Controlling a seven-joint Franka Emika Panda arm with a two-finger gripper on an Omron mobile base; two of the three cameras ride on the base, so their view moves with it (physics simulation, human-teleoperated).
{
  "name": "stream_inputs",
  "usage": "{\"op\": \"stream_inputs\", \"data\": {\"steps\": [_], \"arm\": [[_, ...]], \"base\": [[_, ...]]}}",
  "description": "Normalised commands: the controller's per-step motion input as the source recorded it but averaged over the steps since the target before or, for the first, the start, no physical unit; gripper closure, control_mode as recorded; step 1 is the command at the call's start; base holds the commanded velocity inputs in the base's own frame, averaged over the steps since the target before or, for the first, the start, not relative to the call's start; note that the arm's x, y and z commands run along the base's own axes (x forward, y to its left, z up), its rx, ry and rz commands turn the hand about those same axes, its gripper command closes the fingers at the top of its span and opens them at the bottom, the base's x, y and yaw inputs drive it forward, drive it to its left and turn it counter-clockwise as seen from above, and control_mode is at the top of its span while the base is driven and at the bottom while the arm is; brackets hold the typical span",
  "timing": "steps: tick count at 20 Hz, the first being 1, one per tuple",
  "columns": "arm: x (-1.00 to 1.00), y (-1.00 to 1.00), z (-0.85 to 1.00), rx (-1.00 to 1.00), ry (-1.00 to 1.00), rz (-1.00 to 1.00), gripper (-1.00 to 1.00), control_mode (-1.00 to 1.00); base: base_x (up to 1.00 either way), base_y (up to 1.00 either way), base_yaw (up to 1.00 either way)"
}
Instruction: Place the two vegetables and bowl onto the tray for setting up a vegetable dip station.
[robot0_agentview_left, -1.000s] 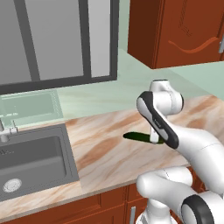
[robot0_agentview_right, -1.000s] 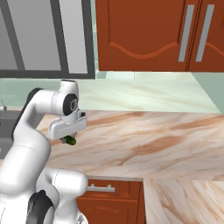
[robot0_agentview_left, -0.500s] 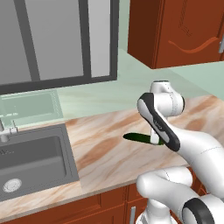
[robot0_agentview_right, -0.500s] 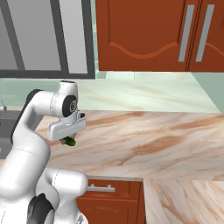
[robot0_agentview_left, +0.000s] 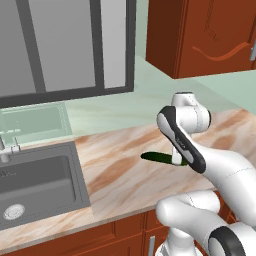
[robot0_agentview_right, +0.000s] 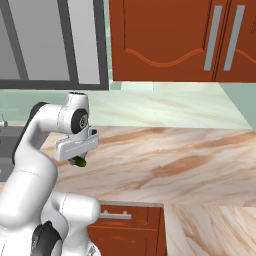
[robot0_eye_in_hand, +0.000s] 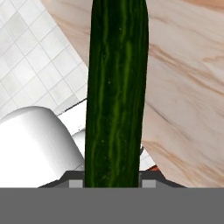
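While the arm is folding back over the marble counter (robot0_agentview_left: 115, 170), the gripper (robot0_agentview_right: 77, 159) is hanging above the countertop w/ the dark green cucumber (robot0_agentview_left: 159, 158) clamped between its jaws, part-closed around the veg. From the left base cam the cucumber is lying roughly level, its free end sticking out to the left of the arm's forearm, w/ the other end hidden behind the white link. From the right base cam just a short dark green stub (robot0_agentview_right: 78, 161) is poking out under the white hand block, clear of the counter surface below it. Along the hand cam the cucumber (robot0_eye_in_hand: 116, 92) is running straight up the middle, striped dark and lighter green, w/ marble counter to one side and pale floor tiles (robot0_eye_in_hand: 30, 65) to the other, so the hand is sitting near the counter's front edge. A steel sink (robot0_agentview_left: 35, 187) is sitting at the counter's left, well apart from the gripper. Red-brown wall cabinets (robot0_agentview_right: 180, 40) are hanging above.
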Motion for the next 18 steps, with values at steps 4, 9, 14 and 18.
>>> {"op": "stream_inputs", "data": {"steps": [4, 9, 14, 18], "arm": [[0.00, 0.00, 0.00, 0.00, 0.00, 0.00, 1.00, 1.00], [0.00, 0.00, 0.00, 0.00, 0.00, 0.00, 1.00, 1.00], [0.00, 0.00, 0.00, 0.00, 0.00, 0.00, 1.00, 1.00], [0.00, 0.00, 0.00, 0.00, 0.00, 0.00, 1.00, 1.00]], "base": [[-0.32, 0.00, 0.03], [-0.46, 0.00, 0.00], [-0.42, 0.02, 0.00], [-0.39, 0.19, 0.02]]}}
